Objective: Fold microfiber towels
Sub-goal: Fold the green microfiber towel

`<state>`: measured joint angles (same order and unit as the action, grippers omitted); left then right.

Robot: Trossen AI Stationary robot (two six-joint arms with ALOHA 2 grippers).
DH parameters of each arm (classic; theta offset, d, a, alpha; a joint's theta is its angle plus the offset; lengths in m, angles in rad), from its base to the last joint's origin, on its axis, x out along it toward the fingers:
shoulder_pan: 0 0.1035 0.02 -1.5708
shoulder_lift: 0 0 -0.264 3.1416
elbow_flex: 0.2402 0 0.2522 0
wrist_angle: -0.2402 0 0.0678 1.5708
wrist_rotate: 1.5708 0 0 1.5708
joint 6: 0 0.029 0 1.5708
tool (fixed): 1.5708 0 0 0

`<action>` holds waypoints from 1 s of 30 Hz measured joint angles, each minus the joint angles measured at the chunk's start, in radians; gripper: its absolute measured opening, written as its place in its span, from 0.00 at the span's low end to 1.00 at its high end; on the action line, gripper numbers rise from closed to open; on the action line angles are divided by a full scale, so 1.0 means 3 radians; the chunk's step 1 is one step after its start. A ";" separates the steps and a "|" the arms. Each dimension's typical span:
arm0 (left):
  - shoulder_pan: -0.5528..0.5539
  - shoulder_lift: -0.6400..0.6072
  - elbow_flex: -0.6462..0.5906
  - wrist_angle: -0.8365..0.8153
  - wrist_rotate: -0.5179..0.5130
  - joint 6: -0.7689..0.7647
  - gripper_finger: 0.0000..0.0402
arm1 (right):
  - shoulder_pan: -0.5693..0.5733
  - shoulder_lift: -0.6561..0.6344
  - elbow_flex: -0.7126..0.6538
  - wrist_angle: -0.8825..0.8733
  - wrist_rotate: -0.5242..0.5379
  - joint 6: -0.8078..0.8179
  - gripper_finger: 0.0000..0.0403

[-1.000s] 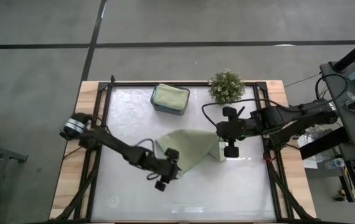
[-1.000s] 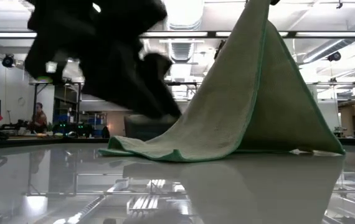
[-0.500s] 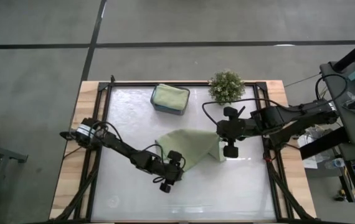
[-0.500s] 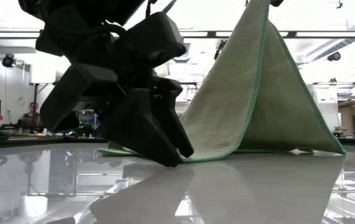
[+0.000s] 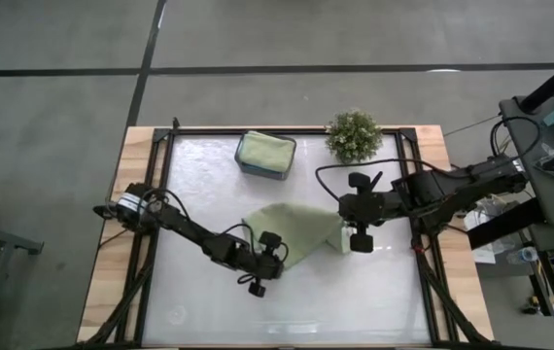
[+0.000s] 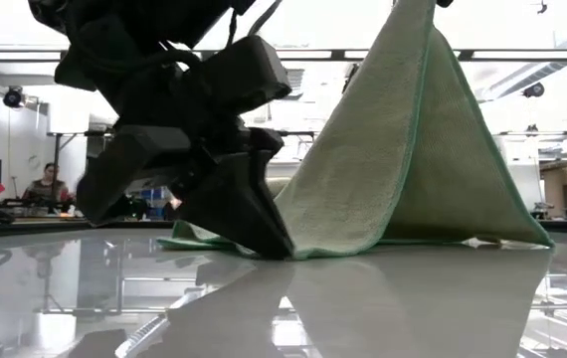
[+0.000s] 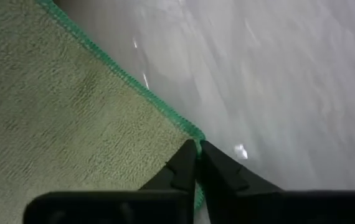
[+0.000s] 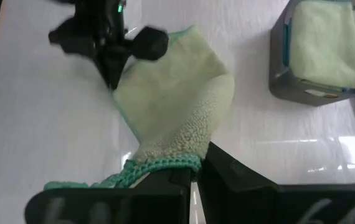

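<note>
On the white table the sage green towel hangs like a tent, one corner held aloft, clamped in the right gripper. The left gripper, gaping a second ago, has just clenched onto the towel's near corner down at the tabletop, so both corners are now held and the fold can start. A folded towel already sits in the grey tray.

Towel nubby matt cloth (stitched green edge); table glossy white, wood-framed.
</note>
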<state>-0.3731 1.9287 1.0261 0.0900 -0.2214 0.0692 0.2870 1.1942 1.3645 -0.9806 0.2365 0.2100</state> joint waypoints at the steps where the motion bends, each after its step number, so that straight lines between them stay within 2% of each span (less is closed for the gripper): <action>1: -0.0005 -0.0056 -0.0006 -0.0069 0.0005 0.0052 0.01 | 0.0013 0.0000 -0.0012 -0.0002 0.0001 0.0000 0.02; 4: -0.0007 -0.0375 -0.0002 -0.0324 -0.0004 0.0173 0.00 | 0.0066 0.0000 -0.0033 -0.0006 -0.0003 0.0002 0.02; 10: -0.0007 -0.1406 0.0025 -0.0804 -0.0148 0.0230 0.00 | 0.0251 -0.0004 0.0079 -0.0022 -0.0028 0.0087 0.02; 17: -0.0007 -0.2538 0.0022 -0.0873 -0.0166 0.0208 0.00 | 0.0504 -0.0008 0.0387 -0.0041 -0.0029 0.0109 0.02; 26: 0.0001 -0.3325 0.0060 -0.0548 -0.0273 0.0135 0.00 | 0.0548 -0.0009 0.0919 -0.0062 0.0015 -0.0110 0.02; 30: 0.0001 -0.3559 0.0069 -0.0493 -0.0460 0.0134 0.00 | 0.0549 -0.0009 0.1154 -0.0091 0.0288 -0.0310 0.02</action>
<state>-0.3729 0.8609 1.0469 -0.0579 -0.3595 0.1094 0.4516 1.1915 1.7107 -1.0078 0.3229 0.1171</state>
